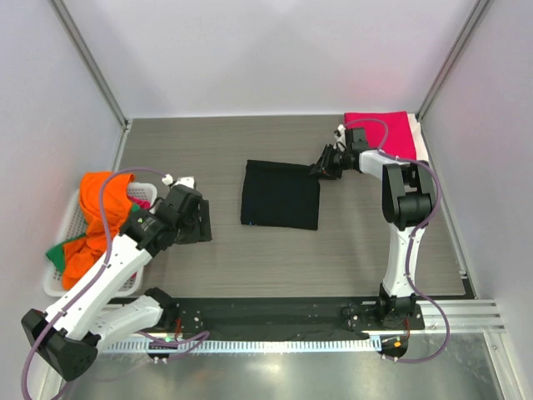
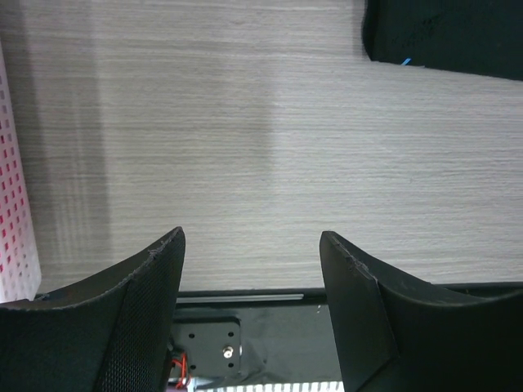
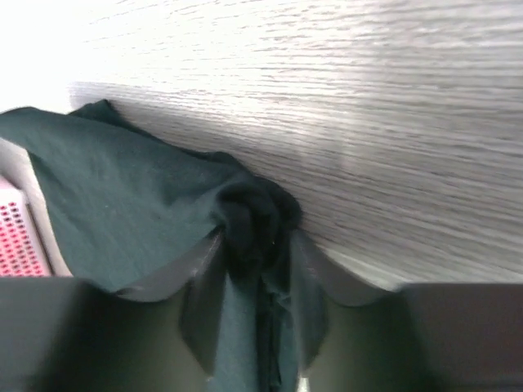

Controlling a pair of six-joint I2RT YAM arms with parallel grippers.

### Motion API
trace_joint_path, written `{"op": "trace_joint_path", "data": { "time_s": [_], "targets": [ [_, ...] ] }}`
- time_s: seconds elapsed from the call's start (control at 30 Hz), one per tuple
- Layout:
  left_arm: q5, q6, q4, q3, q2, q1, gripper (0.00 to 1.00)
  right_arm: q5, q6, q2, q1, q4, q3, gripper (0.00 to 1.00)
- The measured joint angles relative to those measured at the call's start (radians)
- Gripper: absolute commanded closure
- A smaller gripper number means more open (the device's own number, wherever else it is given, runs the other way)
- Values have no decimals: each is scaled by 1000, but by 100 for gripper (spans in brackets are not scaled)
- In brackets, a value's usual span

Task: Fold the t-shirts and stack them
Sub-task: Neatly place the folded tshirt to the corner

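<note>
Top external view: white mesh basket (image 1: 52, 283) at the left edge of the wood-grain surface (image 1: 208, 150), contents heaped and unfolded. An orange t-shirt (image 1: 100, 212) lies on top and spills over the rim, with a strip of green t-shirt (image 1: 57, 248) at the near-left side and a scrap of pink t-shirt (image 1: 142, 197) at the far-right corner. Most of the green and pink cloth is buried under the orange. The black t-shirt (image 1: 280, 196), folded to a rough rectangle, lies flat mid-surface. The crimson-pink t-shirt (image 1: 381, 133), folded, lies in the far right corner, partly covered by the right arm (image 1: 404, 196). The left arm (image 1: 108, 275) is bent and reaches forward beside the basket, its left claw (image 1: 196, 222) over bare surface, apart from the black t-shirt. The right arm reaches far and turns inward, its right claw (image 1: 325, 165) at the black t-shirt's far right corner. Left wrist view: left claw (image 2: 252, 237), fingers (image 2: 135, 314) spread apart with nothing between them. The basket wall (image 2: 15, 220) is cut off at left, the black t-shirt's corner (image 2: 445, 33) at top right. Right wrist view: right claw (image 3: 255, 237) is closed on a bunched fold of the black t-shirt (image 3: 122, 196), which reads dark green here. The cloth spreads away to the left over the surface (image 3: 368, 98), and the fingertips show in front of it.
</note>
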Motion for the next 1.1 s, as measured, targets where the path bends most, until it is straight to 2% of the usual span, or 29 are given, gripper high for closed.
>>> {"op": "trace_joint_path", "data": {
  "time_s": [0.07, 0.1, 0.3, 0.47, 0.73, 1.1],
  "targets": [
    [0, 2, 18, -14, -15, 0, 32, -19, 17, 0, 0, 47, -32, 83],
    [0, 2, 29, -22, -22, 0, 33, -35, 27, 1, 0, 68, -48, 98],
    [-6, 2, 57, -51, -67, 0, 33, -41, 29, -1, 0, 68, -55, 99],
    [-23, 2, 76, -65, -142, 0, 35, 50, -60, -33, 3, -113, 26, 99],
    [-39, 2, 93, -65, -160, 0, 37, 225, -195, -137, -11, -361, 246, 99],
    [-40, 2, 99, -67, -166, 0, 37, 372, -321, -164, -58, -592, 591, 99]
  ]
}}
